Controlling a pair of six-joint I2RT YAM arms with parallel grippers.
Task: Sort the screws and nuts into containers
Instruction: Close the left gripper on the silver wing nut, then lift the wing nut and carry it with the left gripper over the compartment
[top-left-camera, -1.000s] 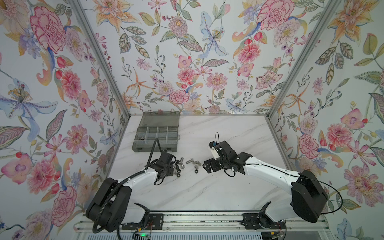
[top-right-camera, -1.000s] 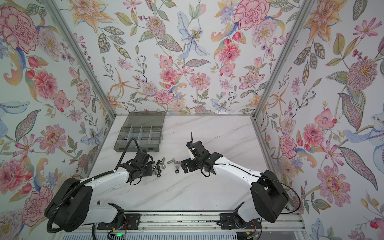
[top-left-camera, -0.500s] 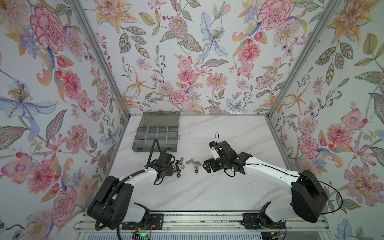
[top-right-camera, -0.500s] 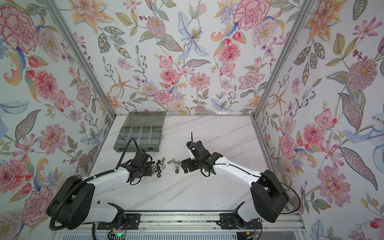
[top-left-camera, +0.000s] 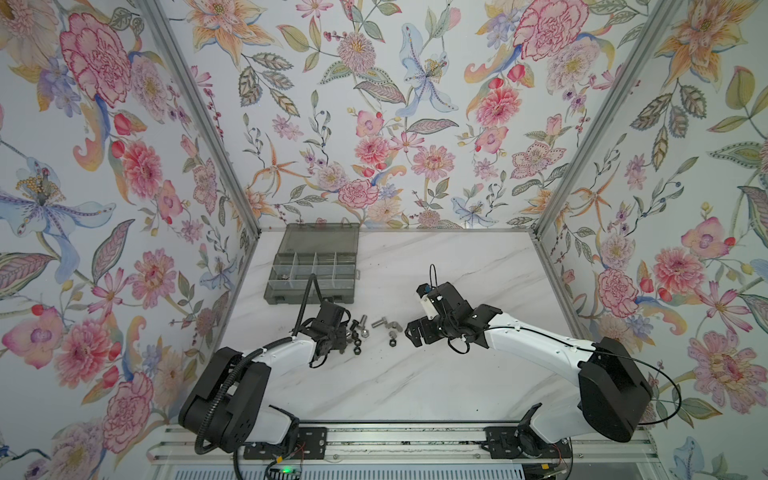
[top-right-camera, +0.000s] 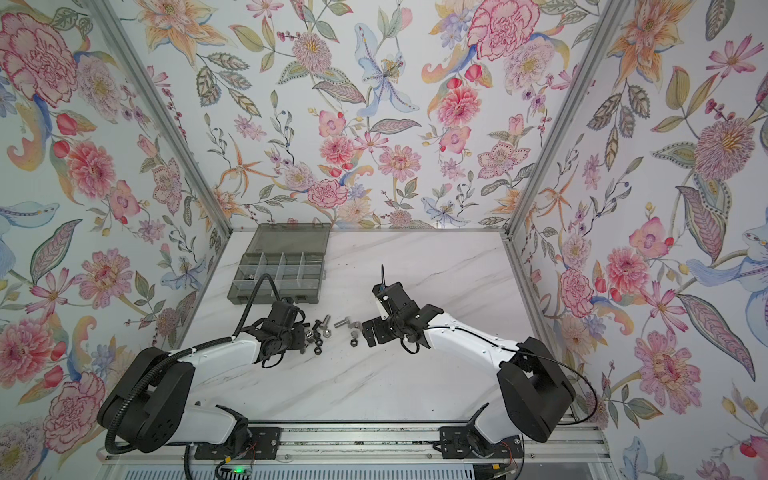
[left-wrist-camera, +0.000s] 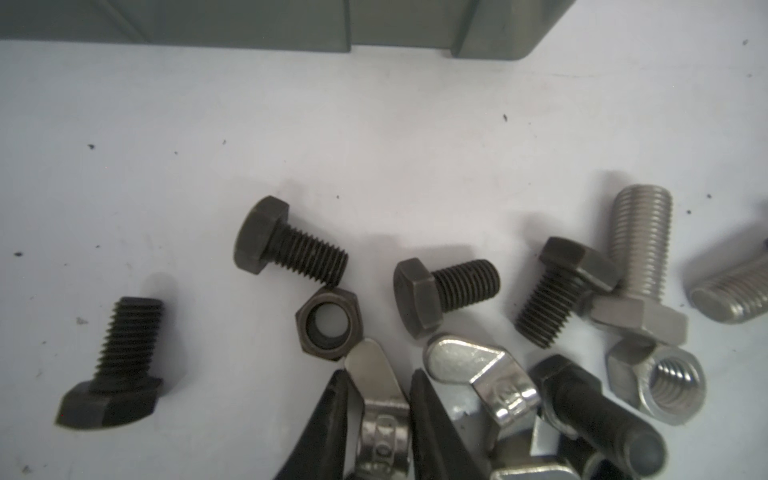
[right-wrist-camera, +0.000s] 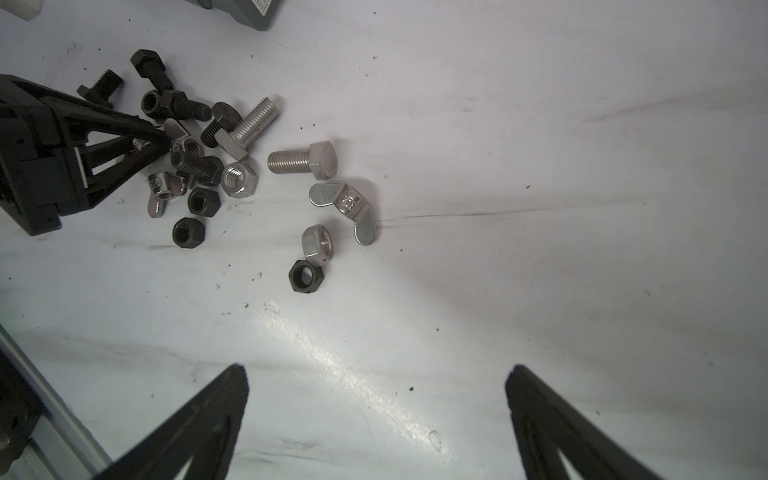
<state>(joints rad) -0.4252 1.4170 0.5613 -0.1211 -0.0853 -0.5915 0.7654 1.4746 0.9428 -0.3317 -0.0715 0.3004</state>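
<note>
Pinching a silver wing nut (left-wrist-camera: 376, 399) by its hub: left gripper (left-wrist-camera: 378, 419), fingers (left-wrist-camera: 328, 428) tight on both sides, down at the marble table (top-left-camera: 415, 374). The wing nut sits in the loose pile just in front of the organiser box (top-left-camera: 286, 296), off its front right corner; the box lid is folded back.

Same pile, near the box front:
- Several black screws (left-wrist-camera: 291, 243) lying flat.
- Black hex nut (left-wrist-camera: 330, 324) touching one screw's thread end.
- Second wing nut (left-wrist-camera: 478, 365) just beside the held one.
- Silver hex nut (left-wrist-camera: 669, 386).
- Long silver screw (left-wrist-camera: 640, 245) with a black screw leaning on its head.

Smaller group, farther from the box on the same side:
- Another silver screw (right-wrist-camera: 303, 160).
- Third wing nut (right-wrist-camera: 345, 208).
- Silver nut (right-wrist-camera: 318, 245) touching a black nut (right-wrist-camera: 305, 276).

Right gripper (right-wrist-camera: 376, 372): fingers spread wide over bare tabletop, beyond that group, well apart from the box. One cell at the box's left end holds small dark bits, too small to tell.
</note>
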